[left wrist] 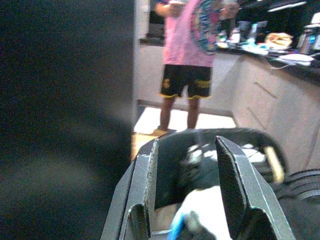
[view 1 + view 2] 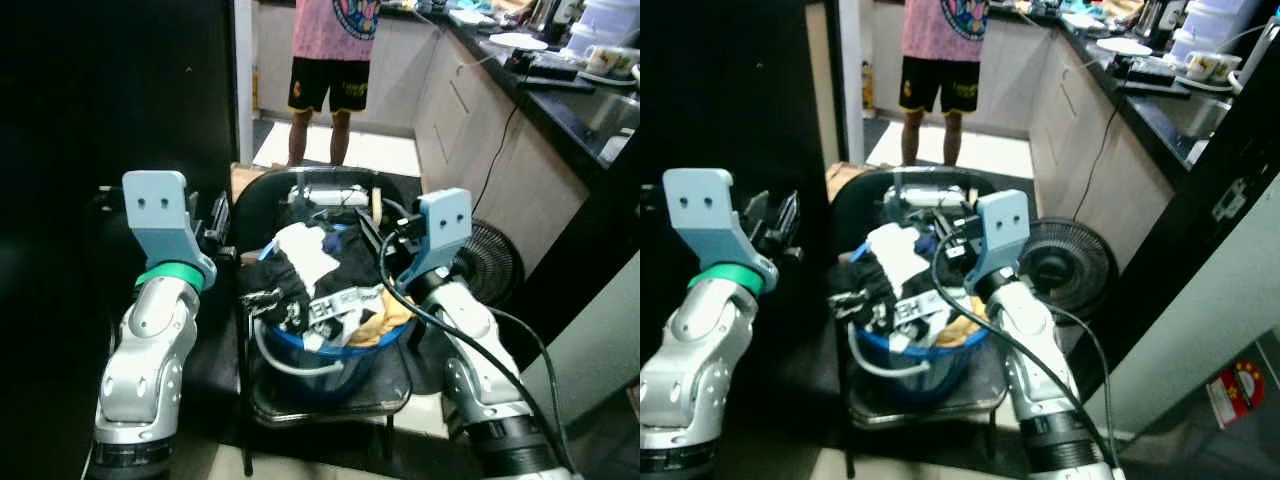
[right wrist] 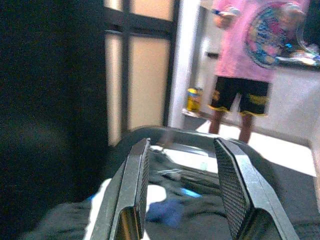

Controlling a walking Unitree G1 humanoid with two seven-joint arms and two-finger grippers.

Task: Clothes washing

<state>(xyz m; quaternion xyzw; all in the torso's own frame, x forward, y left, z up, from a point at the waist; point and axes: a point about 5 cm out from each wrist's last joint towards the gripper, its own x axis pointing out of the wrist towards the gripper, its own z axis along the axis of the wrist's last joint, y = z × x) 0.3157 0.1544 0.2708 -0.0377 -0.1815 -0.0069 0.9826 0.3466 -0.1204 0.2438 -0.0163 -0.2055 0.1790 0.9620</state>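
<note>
Left eye view: your blue basin (image 2: 345, 358) heaped with clothes (image 2: 315, 268) sits on a black chair (image 2: 262, 190), flanked by your left gripper (image 1: 186, 185) and right gripper (image 3: 183, 187), both spread open and holding nothing.

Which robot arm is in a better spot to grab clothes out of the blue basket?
Probably the right. The right gripper hangs over the clothes in the blue basket, fingers open. The left gripper is also open, but sits beside the basket by the chair back.
</note>
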